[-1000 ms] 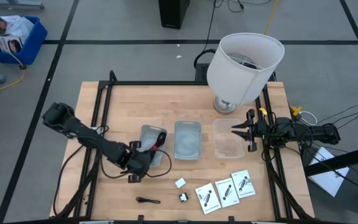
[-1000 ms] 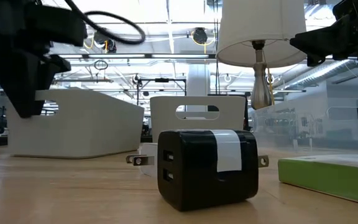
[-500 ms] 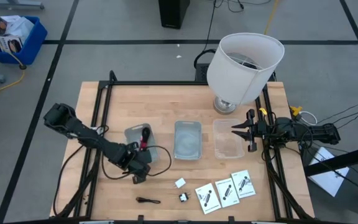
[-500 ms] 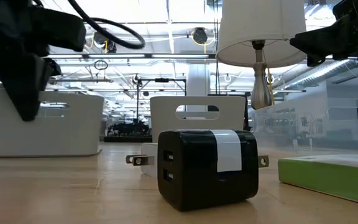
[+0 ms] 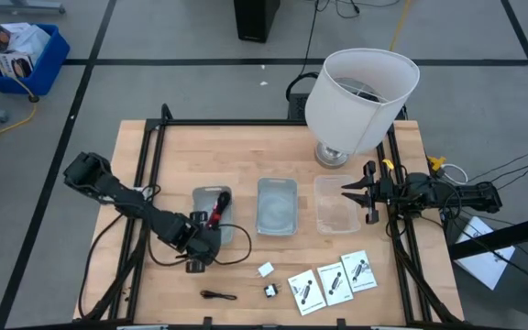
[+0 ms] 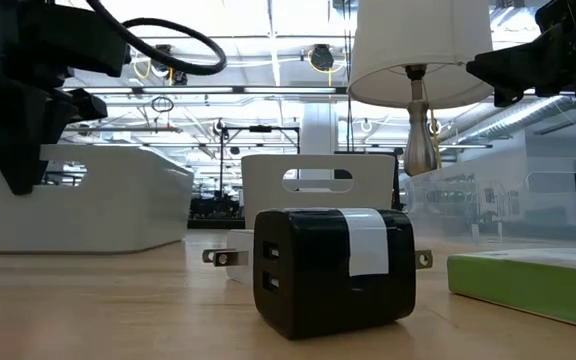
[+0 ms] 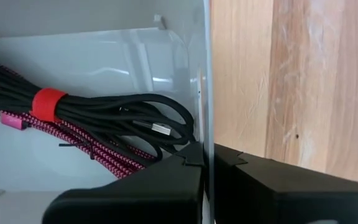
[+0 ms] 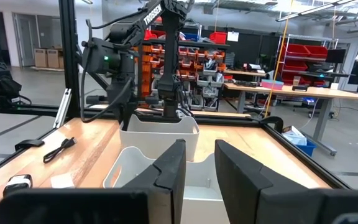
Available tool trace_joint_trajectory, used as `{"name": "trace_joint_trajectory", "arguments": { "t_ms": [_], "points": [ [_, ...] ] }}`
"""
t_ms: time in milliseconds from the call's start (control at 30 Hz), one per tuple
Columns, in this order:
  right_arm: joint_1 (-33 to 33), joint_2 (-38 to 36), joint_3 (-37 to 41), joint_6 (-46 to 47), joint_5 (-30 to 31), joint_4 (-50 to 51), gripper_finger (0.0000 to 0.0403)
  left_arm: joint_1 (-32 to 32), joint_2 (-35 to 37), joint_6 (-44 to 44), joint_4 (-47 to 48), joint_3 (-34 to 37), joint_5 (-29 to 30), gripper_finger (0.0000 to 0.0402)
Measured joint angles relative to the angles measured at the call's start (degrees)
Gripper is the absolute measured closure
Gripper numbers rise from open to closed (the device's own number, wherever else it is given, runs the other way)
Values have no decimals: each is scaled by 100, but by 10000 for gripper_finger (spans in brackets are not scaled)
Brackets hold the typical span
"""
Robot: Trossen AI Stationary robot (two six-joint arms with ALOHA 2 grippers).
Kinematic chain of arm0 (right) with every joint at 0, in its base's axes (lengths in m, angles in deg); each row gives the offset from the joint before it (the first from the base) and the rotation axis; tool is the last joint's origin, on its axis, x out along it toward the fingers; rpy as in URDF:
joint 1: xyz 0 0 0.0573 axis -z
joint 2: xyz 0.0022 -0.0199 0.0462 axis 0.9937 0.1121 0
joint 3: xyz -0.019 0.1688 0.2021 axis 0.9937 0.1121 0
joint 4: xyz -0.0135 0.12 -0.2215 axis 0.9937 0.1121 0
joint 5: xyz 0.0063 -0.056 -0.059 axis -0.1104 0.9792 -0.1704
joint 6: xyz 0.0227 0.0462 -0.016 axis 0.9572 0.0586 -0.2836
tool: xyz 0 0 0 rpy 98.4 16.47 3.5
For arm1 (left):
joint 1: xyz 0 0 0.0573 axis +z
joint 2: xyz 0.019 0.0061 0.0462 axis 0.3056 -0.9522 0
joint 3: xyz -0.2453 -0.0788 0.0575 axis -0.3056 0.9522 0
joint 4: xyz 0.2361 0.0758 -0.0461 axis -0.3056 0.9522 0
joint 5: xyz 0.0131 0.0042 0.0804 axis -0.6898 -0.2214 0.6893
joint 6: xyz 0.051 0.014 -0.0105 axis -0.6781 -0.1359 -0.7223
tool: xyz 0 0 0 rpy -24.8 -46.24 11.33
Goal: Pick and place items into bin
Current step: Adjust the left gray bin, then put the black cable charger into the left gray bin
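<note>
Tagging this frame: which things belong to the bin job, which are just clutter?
Job: left bin gripped by left gripper, cables inside; white block; black block; cards; small black cable.
Clutter: lamp; blue crate.

An industrial workshop: red parts bins (image 8: 303, 59) on racks, workbenches (image 8: 291, 93), overhead strip lights (image 6: 268, 90).

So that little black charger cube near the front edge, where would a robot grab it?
Probably from straight above, closing the tool on two opposite flat sides of the black charger cube. It sits flat on the table, boxy and compact, with open space around it; the white cube lies close by but apart.
</note>
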Motion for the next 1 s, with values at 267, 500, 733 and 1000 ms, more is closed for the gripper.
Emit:
{"name": "trace_joint_trajectory", "arguments": {
  "t_ms": [267,500,733,1000],
  "points": [
    [0,2,0,0,4,0,324,-7,-1,-87,11,1,-1,384],
    [0,2,0,0,4,0,325,-61,-13,-146,36,17,2,289],
    [0,0,0,0,7,0,324,-74,-4,-146,59,-74,-1,204],
    [0,1,1,0,7,0,323,-177,0,8,4,-842,40,169]
  ]
}}
